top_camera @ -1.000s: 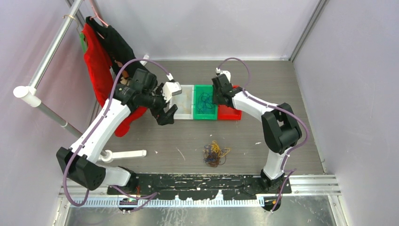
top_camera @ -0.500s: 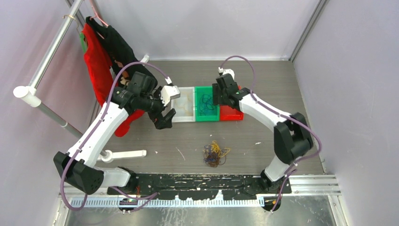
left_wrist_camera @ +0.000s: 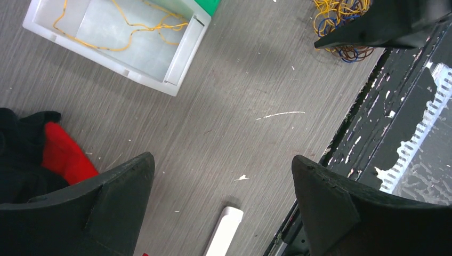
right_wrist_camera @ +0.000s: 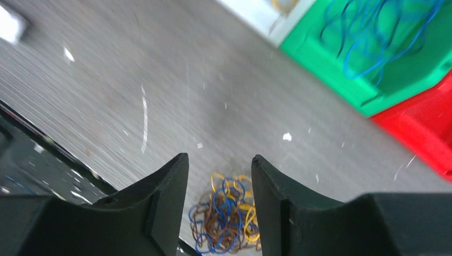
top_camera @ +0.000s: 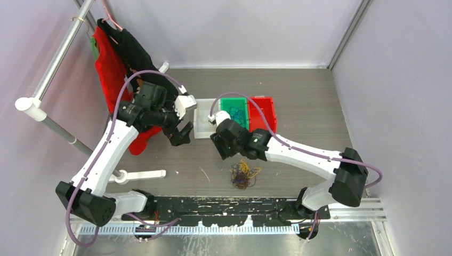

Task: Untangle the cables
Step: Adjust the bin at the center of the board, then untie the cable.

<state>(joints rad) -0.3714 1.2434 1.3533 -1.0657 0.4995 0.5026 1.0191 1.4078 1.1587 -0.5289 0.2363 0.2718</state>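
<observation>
The cables (top_camera: 243, 175) lie as a small tangle of blue, yellow and brown loops on the table near the front edge. My right gripper (top_camera: 224, 151) hangs just left of and above the tangle. In the right wrist view the cables (right_wrist_camera: 226, 218) show below the gap of the right gripper (right_wrist_camera: 219, 158), whose jaws stand apart with nothing between them. My left gripper (top_camera: 181, 133) is wide open over bare table by the white bin; the left wrist view shows this gripper (left_wrist_camera: 221, 160) empty and the cables (left_wrist_camera: 341, 21) far off, partly hidden.
Three bins stand in a row at mid-table: white bin (top_camera: 202, 128) holding a yellow strand (left_wrist_camera: 122, 29), green bin (top_camera: 234, 102) holding blue strands (right_wrist_camera: 373, 37), red bin (top_camera: 265, 112). Red and black clothes (top_camera: 114, 69) hang at left. A white bar (top_camera: 144, 174) lies near the left arm.
My right arm has swung from the bins toward the near side and now hangs by the tangle, its jaws apart. My left gripper has drifted slightly left and opened a little wider.
</observation>
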